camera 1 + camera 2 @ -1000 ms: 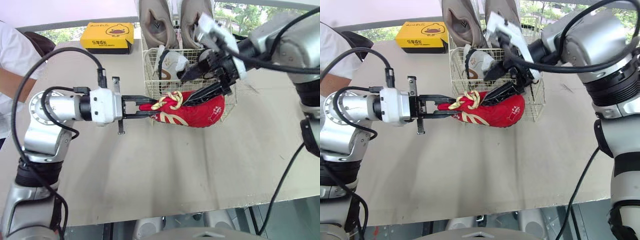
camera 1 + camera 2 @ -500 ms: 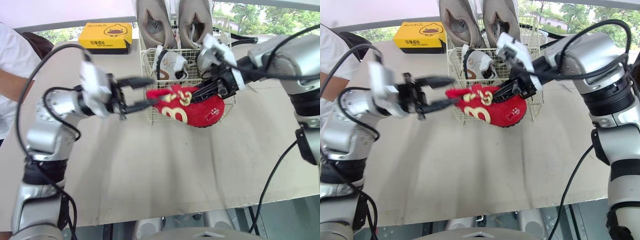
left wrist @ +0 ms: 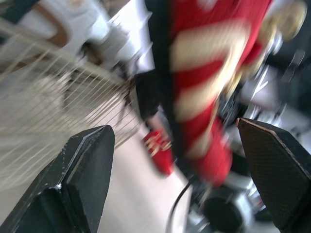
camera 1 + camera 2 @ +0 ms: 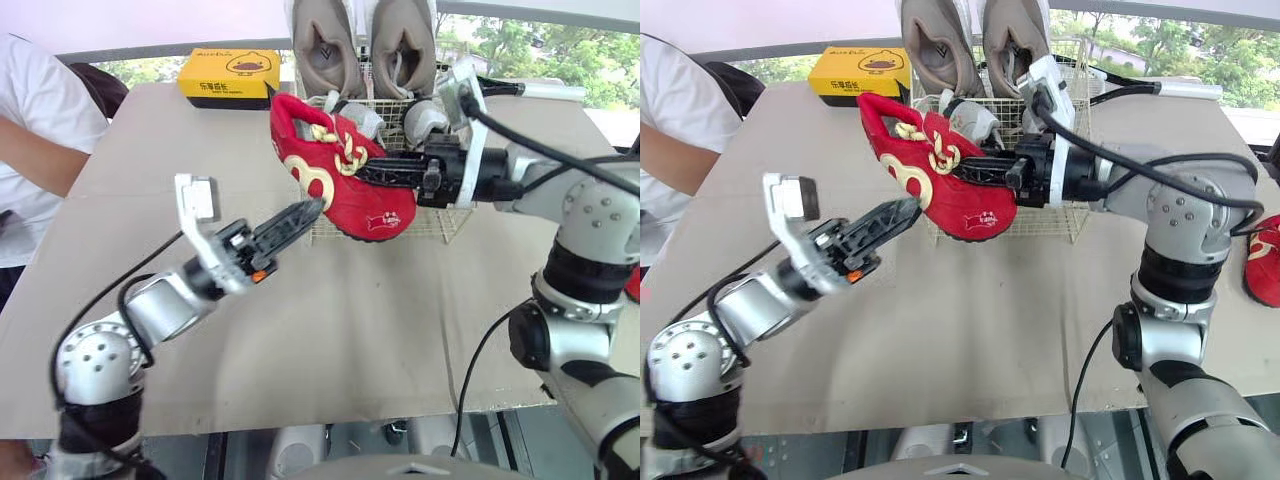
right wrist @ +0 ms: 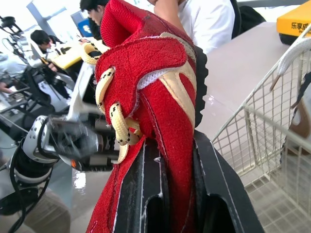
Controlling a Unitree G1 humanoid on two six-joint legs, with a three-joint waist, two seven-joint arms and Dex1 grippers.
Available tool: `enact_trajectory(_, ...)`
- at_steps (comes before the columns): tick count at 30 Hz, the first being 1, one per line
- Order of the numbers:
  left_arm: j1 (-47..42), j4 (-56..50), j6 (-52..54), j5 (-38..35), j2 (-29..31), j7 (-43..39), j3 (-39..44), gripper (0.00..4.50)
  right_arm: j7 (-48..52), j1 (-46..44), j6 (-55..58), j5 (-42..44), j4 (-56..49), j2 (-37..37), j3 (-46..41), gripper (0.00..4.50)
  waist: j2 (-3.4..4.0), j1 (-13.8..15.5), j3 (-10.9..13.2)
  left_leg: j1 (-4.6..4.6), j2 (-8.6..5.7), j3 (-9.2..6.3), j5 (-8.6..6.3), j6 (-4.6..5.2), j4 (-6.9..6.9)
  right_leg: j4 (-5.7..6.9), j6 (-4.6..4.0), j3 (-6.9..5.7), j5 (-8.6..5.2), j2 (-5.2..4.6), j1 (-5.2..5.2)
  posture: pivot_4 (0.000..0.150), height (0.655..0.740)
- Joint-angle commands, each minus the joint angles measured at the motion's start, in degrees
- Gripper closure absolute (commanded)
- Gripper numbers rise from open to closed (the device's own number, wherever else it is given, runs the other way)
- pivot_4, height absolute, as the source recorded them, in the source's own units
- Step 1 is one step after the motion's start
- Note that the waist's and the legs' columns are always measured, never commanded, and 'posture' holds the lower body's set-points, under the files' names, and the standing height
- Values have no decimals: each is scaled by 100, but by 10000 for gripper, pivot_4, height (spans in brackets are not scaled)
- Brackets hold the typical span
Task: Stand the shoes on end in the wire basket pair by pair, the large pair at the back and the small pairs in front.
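My right gripper (image 4: pixel 368 172) is shut on a red shoe with cream laces (image 4: pixel 335 170) and holds it in the air, heel up, just in front of the wire basket (image 4: pixel 440 215). The right wrist view shows both fingers (image 5: pixel 150 194) clamped on the shoe's upper (image 5: pixel 155 97). Below and to the left of the shoe, my left gripper (image 4: pixel 310 210) is open and apart from it. In the basket a large taupe pair (image 4: pixel 330 50) stands on end at the back, with small white shoes (image 4: pixel 425 115) in front.
A second red shoe (image 4: pixel 1265 260) lies at the table's right edge. A yellow box (image 4: pixel 232 77) sits at the back left. At the left side of the table is a person in a white shirt (image 4: pixel 40 130).
My left gripper opened, let go of the red shoe and turned nearly in place. The right gripper shut on the shoe and raised it, heel turning upward.
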Motion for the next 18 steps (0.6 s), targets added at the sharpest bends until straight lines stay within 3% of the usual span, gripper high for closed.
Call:
enact_trajectory(1,-245,57,-44,-263,-1,178,-65,10104,-380,52,-37,269,-368,172,-285,45000,1,-17,0,1,1,1,0,0,0,1,0,3,0,3,-1,1500,7400)
enact_trajectory(5,-648,338,84,-228,73,35,-83,24872,-654,267,-322,403,-664,279,-369,45000,0,-20,0,1,5,-3,0,0,-3,0,-1,2,-1,12,-2,1500,7400)
enact_trajectory(6,-765,428,132,-157,116,-83,-63,30112,-734,339,-418,440,-728,313,-422,36589,0,-17,-1,0,5,-5,0,0,-4,-2,-1,-1,-1,13,-2,1500,7400)
enact_trajectory(8,-1159,740,163,327,309,-527,-16,37749,-734,631,-727,429,-1062,140,-378,28530,0,-12,0,-3,5,-4,0,0,-4,-5,0,-1,-1,13,-2,1500,7400)
enact_trajectory(9,-1430,924,94,917,544,-990,-65,39509,-667,845,-991,320,-1334,-52,-339,21741,0,-11,0,-3,4,-2,0,0,-4,-6,0,1,-1,12,-2,1500,7400)
enact_trajectory(12,-1994,1311,-838,3293,1355,-2900,-727,39613,-311,1539,-1627,202,-2036,-696,-419,16537,-20,52,-4,-14,2,-14,0,-1,-4,-11,0,-6,-2,15,-3,1500,7400)
enact_trajectory(14,-2428,1890,-1479,4213,1427,-3723,-1010,39615,-34,2112,-1899,426,-2400,-1089,-661,7645,0,51,-10,-15,-2,-12,3,-6,-22,-32,-1,12,-4,24,-2,1500,7400)
enact_trajectory(18,-3379,3289,-2280,5338,1164,-4902,-1202,39616,292,3266,-2348,887,-3020,-1819,-1415,7540,0,36,-10,-21,-5,-13,3,-5,-26,-57,2,15,-2,24,4,1500,7400)
